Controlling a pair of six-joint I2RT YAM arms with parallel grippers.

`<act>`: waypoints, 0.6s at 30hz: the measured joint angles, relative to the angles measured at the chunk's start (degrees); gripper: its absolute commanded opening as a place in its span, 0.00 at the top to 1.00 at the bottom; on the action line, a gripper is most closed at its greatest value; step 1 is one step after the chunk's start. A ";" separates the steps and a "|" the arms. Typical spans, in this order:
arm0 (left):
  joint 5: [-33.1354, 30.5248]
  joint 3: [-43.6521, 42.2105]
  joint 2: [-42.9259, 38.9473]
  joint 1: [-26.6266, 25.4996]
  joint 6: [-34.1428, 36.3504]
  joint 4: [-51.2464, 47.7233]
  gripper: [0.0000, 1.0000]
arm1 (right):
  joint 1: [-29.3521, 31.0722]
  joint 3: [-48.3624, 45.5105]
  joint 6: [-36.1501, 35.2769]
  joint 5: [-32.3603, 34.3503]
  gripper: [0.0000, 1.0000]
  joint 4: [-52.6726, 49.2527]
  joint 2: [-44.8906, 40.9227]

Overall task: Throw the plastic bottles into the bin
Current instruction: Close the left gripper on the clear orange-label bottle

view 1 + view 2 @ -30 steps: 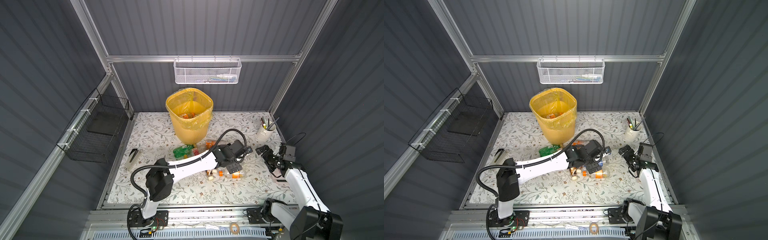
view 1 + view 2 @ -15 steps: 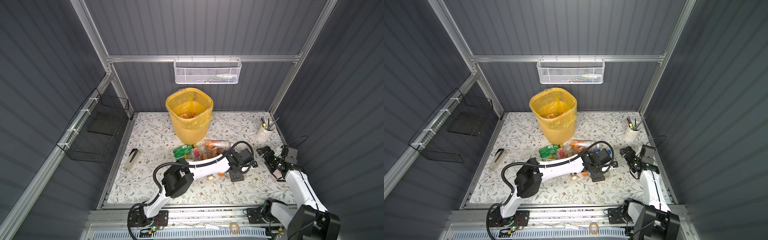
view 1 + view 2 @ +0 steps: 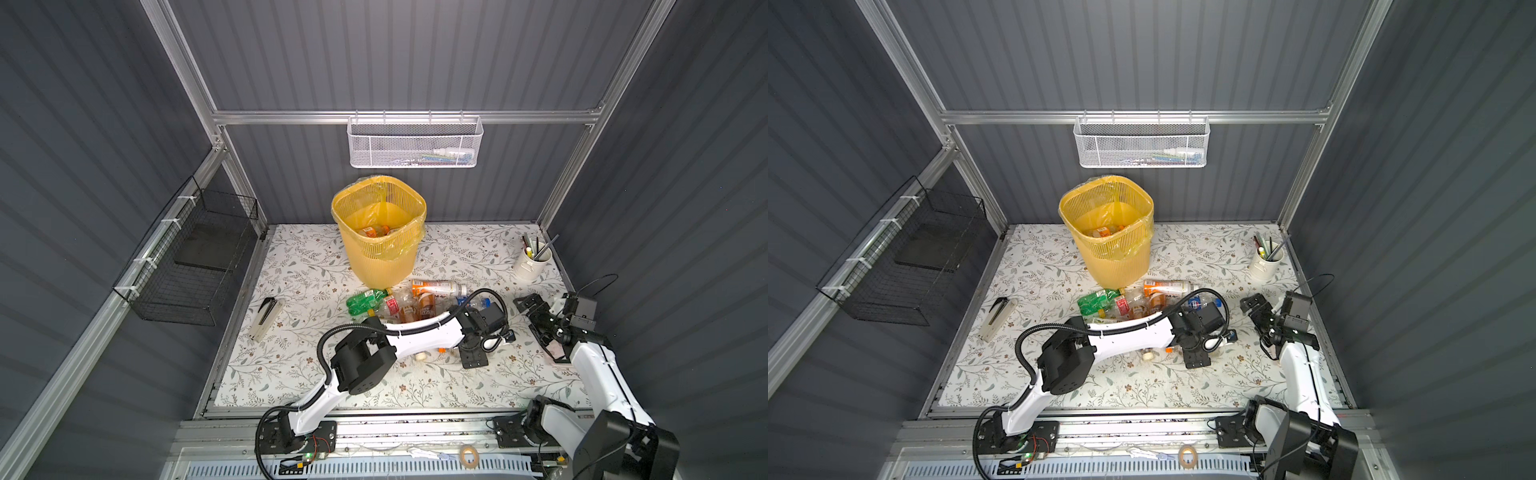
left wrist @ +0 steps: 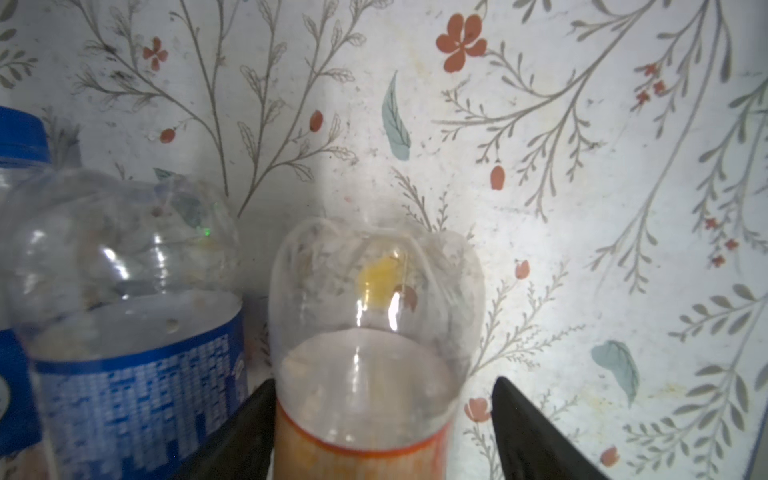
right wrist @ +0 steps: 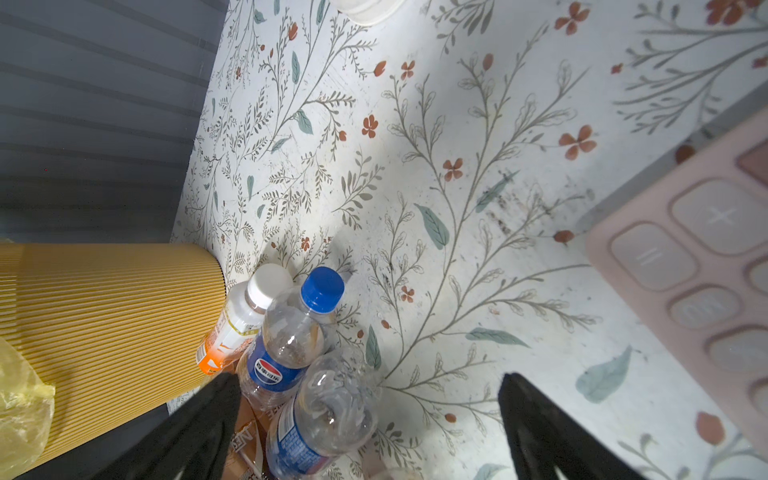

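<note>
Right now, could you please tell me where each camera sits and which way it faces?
Top views: high above the arms' bases, looking down on table, bin and both arms.
Left wrist: on the left arm, facing an orange-labelled bottle inside the left gripper.
Right wrist: on the right arm, facing bin and bottles past the open right gripper.
Shared: the bin, in both top views and right wrist.

The bin (image 3: 382, 266), a tall yellow lattice-sided wastebasket lined with a clear yellowish bag, is stood upright. Orange-labelled bottles (image 3: 374, 230) are seen lying inside it. The other plastic bottles (image 3: 415, 305) are heaped on their sides at the bin's foot: one green bottle (image 3: 365, 300), the rest clear with orange, brown or blue labels.
</note>
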 measured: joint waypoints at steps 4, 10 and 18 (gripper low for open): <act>0.39 0.00 0.70 -0.17 -0.42 -0.02 0.28 | -0.09 -0.31 0.04 -0.04 0.01 0.17 0.00; 0.66 0.00 0.90 -0.22 -1.27 0.13 0.41 | -0.46 -0.44 0.28 -0.17 0.01 0.55 0.00; 1.01 -5.35 -3.37 -0.24 -4.24 5.46 0.49 | -0.85 -0.74 0.85 -0.87 0.01 1.49 0.02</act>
